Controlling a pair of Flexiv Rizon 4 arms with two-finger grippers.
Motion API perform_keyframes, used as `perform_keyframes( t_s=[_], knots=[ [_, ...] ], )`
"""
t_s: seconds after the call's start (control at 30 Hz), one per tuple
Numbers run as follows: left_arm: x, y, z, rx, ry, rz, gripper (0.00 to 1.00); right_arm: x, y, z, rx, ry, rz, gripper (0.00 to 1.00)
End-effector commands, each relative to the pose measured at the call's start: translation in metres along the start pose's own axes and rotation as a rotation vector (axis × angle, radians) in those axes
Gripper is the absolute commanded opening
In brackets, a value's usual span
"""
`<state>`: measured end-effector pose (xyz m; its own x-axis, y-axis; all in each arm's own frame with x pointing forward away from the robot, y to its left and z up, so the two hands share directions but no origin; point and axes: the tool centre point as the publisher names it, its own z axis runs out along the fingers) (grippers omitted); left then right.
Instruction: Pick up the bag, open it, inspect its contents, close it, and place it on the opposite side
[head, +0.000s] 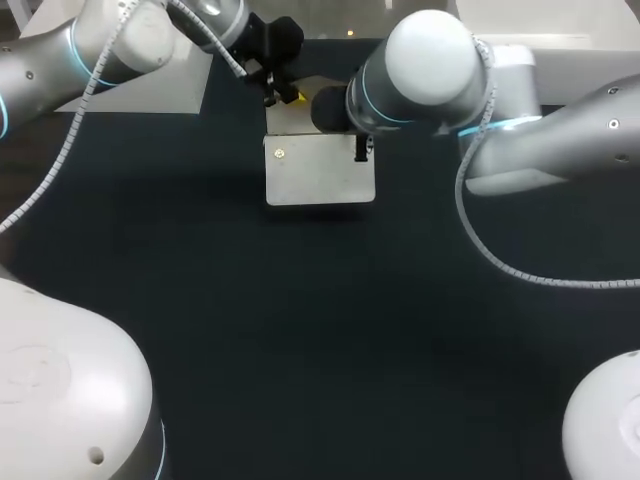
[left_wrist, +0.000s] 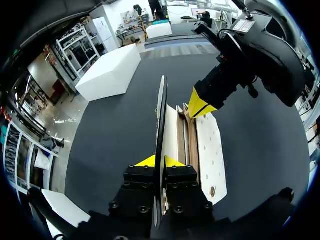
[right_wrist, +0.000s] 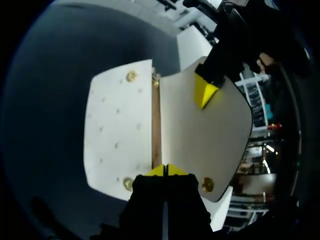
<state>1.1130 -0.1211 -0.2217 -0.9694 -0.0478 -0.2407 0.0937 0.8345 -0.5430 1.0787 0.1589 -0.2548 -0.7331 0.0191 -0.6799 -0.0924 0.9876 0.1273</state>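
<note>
A white bag lies at the far middle of the dark table, front panel up, with brass studs at its corners. Its flap is lifted upright. My left gripper is shut on the flap's edge, which shows edge-on between its yellow tips; the same gripper hangs just beyond the bag. My right gripper stands with tips together at the bag's brown-lined mouth, opposite the left gripper. I cannot tell if the right gripper pinches an edge. The inside is barely visible.
The dark table spreads wide on the near side of the bag. My right arm's bulky wrist hangs over the bag's far right corner. Robot bases sit at the two near corners.
</note>
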Motion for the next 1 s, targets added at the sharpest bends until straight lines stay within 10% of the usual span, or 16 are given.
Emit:
perform_keyframes(
  t_s=[0.03, 1.0],
  knots=[
    [0.001, -0.001, -0.004, 0.001, 0.0, 0.0, 0.0, -0.005, 0.003, 0.014, -0.001, 0.011, -0.004, 0.0],
    [-0.006, 0.002, -0.01, 0.011, -0.021, -0.088, 0.0, 0.029, 0.008, 0.031, -0.011, 0.101, -0.016, 0.0]
  ],
)
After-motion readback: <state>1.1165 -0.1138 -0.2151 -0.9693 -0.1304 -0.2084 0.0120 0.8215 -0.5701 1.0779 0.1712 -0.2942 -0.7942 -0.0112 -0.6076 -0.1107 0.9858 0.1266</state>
